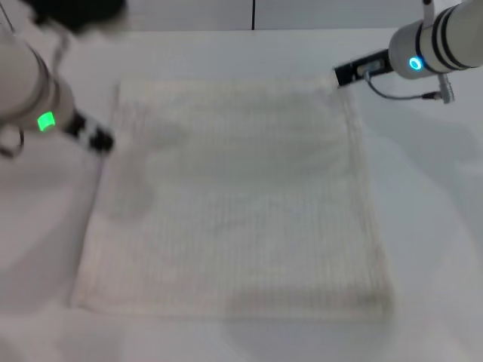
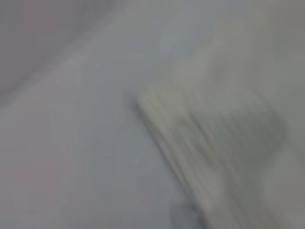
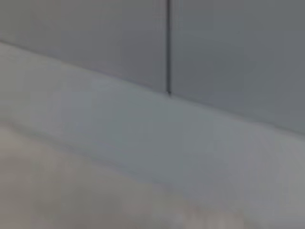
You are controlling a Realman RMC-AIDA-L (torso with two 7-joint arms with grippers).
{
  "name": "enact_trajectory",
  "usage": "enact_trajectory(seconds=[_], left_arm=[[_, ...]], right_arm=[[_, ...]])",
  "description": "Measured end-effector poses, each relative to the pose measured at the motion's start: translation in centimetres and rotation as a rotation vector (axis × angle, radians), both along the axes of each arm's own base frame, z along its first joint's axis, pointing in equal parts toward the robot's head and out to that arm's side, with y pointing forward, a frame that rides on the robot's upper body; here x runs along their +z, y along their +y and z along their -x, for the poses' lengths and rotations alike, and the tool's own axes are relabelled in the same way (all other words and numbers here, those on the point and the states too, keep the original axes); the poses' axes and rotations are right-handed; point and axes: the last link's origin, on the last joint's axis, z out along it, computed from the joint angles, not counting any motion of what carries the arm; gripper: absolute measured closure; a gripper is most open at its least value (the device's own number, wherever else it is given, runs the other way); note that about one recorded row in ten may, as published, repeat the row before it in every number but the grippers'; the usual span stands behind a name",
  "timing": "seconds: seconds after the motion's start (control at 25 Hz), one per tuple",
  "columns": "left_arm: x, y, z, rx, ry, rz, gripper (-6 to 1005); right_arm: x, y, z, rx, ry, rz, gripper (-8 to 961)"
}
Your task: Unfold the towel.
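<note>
The towel [image 1: 234,196] is a large cream-white cloth with faint ribbed stripes, lying spread out and nearly flat on the white table [image 1: 430,226]. My left gripper [image 1: 96,137] is at the towel's left edge, near its far left corner. My right gripper [image 1: 346,74] is at the towel's far right corner. The left wrist view shows a blurred edge of the towel [image 2: 214,157] on the table. The right wrist view shows a strip of cloth [image 3: 57,195] below the table's far part.
A grey wall with a dark vertical seam [image 3: 167,47] stands behind the table. The table's far edge [image 1: 249,32] runs just beyond the towel. Bare table surface lies left, right and in front of the towel.
</note>
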Motion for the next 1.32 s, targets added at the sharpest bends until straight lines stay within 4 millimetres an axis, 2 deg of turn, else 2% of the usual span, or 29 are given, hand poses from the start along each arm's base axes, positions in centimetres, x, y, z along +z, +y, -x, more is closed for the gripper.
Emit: enact_trajectory(seconds=[0.04,0.08,0.16,0.28,0.32,0.36,0.4,0.44,0.52,0.56,0.6,0.64,0.68,0.72,0.76,0.8,0.84,0.88,0.96,1.0,1.04,1.16,1.24,1.32], left_arm=[[0.5,0.6,-0.2,-0.029,-0.02,-0.019,464],[1.1,1.5,-0.5,-0.079,-0.048,-0.045,462],[2.5,3.0,-0.9,-0.19,-0.114,-0.11,456],[4.8,4.5,-1.2,-0.396,-0.23,-0.277,457],[7.2,4.6,-0.5,-0.552,-0.253,-0.453,457],[7.2,4.6,-0.5,-0.552,-0.253,-0.453,457],[9.1,3.9,0.6,-0.676,-0.233,-0.602,457],[9.1,3.9,0.6,-0.676,-0.233,-0.602,455],[9.9,2.8,1.9,-0.753,-0.235,-0.709,452],[10.1,2.2,2.8,-0.778,-0.248,-0.762,450],[10.0,1.6,4.2,-0.794,-0.251,-0.809,449],[10.0,1.6,4.2,-0.794,-0.251,-0.809,447],[9.7,0.6,6.6,-0.82,-0.248,-0.885,445],[9.3,-0.1,8.5,-0.818,-0.245,-0.926,443],[8.8,-0.9,10.4,-0.807,-0.258,-0.971,442],[8.3,-1.3,11.7,-0.782,-0.272,-0.986,440],[7.7,-2.0,13.6,-0.74,-0.299,-1.011,417],[7.6,-2.2,14.2,-0.727,-0.31,-1.02,393],[6.8,-3.2,17.1,-0.665,-0.345,-1.058,347],[6.4,-3.7,18.5,-0.649,-0.354,-1.079,323],[5.9,-4.3,19.7,-0.643,-0.361,-1.101,300],[5.2,-5.9,21.9,-0.625,-0.366,-1.139,180],[4.8,-7.2,23.7,-0.552,-0.354,-1.163,180],[4.7,-7.6,24.1,-0.527,-0.347,-1.165,180]], right_arm=[[0.3,-0.5,0.2,0.035,0.012,-0.023,857],[0.9,-1.5,1.0,0.141,0.021,-0.096,856],[1.2,-2.0,1.7,0.211,0.024,-0.142,855],[1.7,-4.1,3.1,0.397,0.04,-0.282,854],[1.9,-5.4,3.4,0.465,0.069,-0.373,854],[1.9,-5.4,3.4,0.465,0.069,-0.373,853],[1.8,-6.5,3.3,0.5,0.104,-0.445,853],[1.8,-6.5,3.3,0.5,0.104,-0.445,852],[1.2,-7.7,2.1,0.513,0.131,-0.514,852],[1.0,-8.2,1.5,0.523,0.141,-0.554,851],[-0.1,-9.5,-0.3,0.548,0.158,-0.629,851],[-0.5,-10.4,-1.2,0.567,0.17,-0.67,850],[-0.8,-11.4,-2.4,0.592,0.189,-0.724,850],[-0.8,-11.4,-2.4,0.592,0.189,-0.724,850],[-0.7,-12.4,-3.6,0.613,0.217,-0.784,849],[0.0,-14.2,-5.5,0.643,0.255,-0.886,849],[0.0,-14.2,-5.5,0.643,0.255,-0.886,848],[0.5,-14.9,-6.2,0.652,0.265,-0.934,848],[1.8,-16.0,-7.3,0.657,0.262,-1.037,847],[2.6,-16.9,-8.6,0.631,0.238,-1.099,847],[2.6,-16.9,-8.6,0.631,0.238,-1.099,846],[3.3,-18.2,-10.6,0.552,0.2,-1.161,845],[3.5,-18.5,-11.4,0.512,0.185,-1.178,844],[3.5,-18.7,-12.1,0.49,0.162,-1.17,844]])
